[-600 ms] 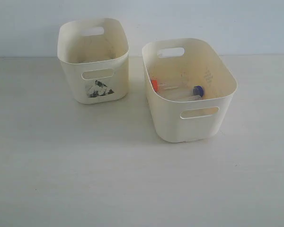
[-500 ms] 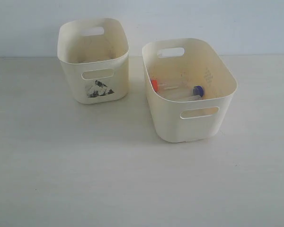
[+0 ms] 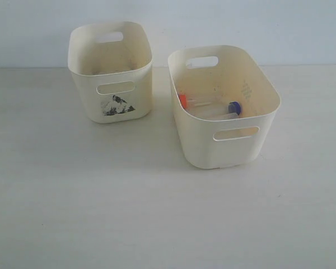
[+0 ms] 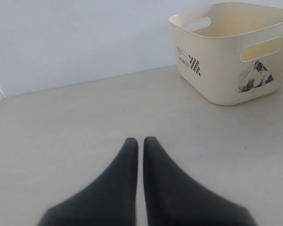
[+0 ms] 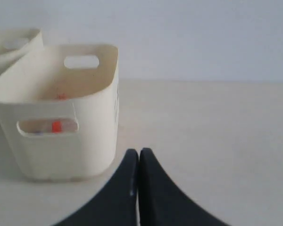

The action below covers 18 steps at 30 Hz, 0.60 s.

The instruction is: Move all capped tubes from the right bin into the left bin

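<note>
Left gripper (image 4: 140, 141): jaws closed together, holding nothing, over the bare table (image 4: 61, 117), with the left bin (image 3: 87, 106) well apart from it.

Right bin (image 3: 201, 147) holds the capped tubes (image 3: 213, 112): orange cap (image 3: 182, 100) at left, blue cap (image 3: 234, 107) at right.

Right gripper (image 5: 138, 151): jaws pressed together, empty, near the right bin but outside it, apart from the tubes.

Exterior view shows neither gripper. Only the left wrist view shows the checkered print (image 4: 194, 65) on the left bin.

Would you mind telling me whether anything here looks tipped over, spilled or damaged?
Nothing stands out. The left bin and the right bin both stand upright and apart on the table. The capped tubes lie inside the right bin, and none lies loose on the table.
</note>
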Tool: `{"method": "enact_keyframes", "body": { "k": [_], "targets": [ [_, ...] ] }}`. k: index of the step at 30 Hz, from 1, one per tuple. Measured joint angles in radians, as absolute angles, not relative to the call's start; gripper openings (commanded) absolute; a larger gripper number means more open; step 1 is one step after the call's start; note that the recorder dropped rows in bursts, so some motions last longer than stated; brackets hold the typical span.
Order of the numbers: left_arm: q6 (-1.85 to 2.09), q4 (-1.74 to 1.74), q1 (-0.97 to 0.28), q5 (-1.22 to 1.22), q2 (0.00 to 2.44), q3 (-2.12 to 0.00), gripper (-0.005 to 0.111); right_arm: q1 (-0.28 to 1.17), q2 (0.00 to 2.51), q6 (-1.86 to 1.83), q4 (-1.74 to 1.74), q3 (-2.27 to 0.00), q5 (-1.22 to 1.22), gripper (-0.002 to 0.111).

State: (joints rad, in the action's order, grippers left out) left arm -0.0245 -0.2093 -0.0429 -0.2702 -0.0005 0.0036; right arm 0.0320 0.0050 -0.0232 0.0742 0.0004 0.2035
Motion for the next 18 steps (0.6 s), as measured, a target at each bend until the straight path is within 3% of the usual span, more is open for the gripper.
{"method": "enact_keyframes", "body": {
  "k": [8,18],
  "targets": [
    [-0.024,-0.209,-0.043,-0.270,0.000,0.004,0.004,0.032,0.005,-0.023,0.074,0.000,-0.187,0.000],
    [-0.024,-0.209,-0.043,-0.270,0.000,0.004,0.004,0.032,0.003,-0.023,0.074,0.000,-0.438,0.000]
  ]
}}
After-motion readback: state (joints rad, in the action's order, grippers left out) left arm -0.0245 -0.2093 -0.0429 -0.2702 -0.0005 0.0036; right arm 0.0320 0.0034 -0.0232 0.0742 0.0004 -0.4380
